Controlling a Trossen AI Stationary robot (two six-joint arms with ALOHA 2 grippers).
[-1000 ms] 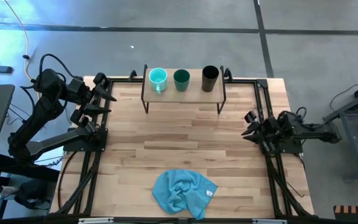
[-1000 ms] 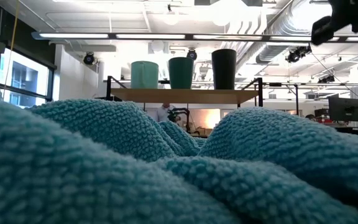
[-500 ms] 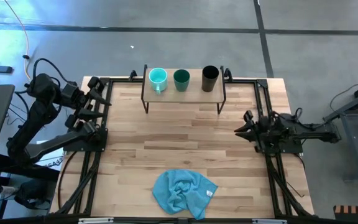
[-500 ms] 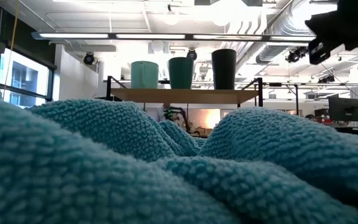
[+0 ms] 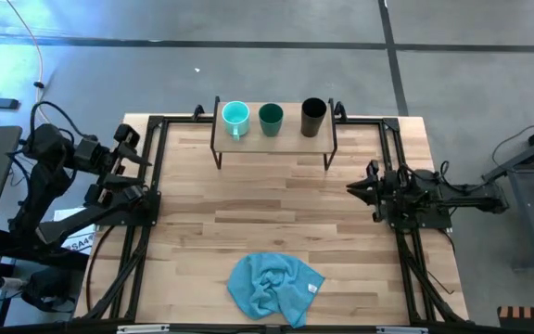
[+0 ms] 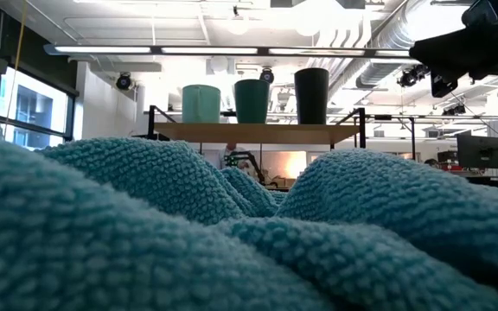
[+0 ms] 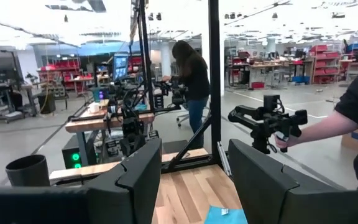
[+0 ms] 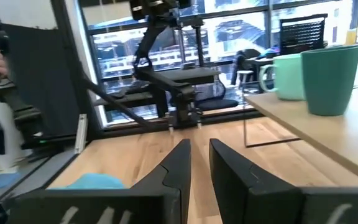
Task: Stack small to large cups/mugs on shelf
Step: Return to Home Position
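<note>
The shelf (image 5: 273, 139) stands at the table's far middle on thin black legs. On it stand, in a row from left to right, the light turquoise mug (image 5: 235, 116), the dark teal cup (image 5: 271, 118) and the tall black cup (image 5: 313, 116), each on its base and apart from the others. They also show in the low view: mug (image 6: 201, 104), teal cup (image 6: 252, 101), black cup (image 6: 311, 96). My left gripper (image 5: 137, 158) is open and empty at the table's left edge. My right gripper (image 5: 352, 188) is open by a narrow gap and empty, near the right edge, in front of the shelf.
A crumpled blue cloth (image 5: 274, 286) lies near the table's front edge and fills the low view's foreground (image 6: 232, 242). Black frame rails (image 5: 146, 213) run along the table's sides. People show in the room beyond (image 7: 194, 74), one arm holding a device (image 7: 340, 121).
My left gripper has drawn back toward the table's left edge, away from the shelf. My right gripper has moved a little toward the table's middle. The cups, the shelf and the cloth have stayed still.
</note>
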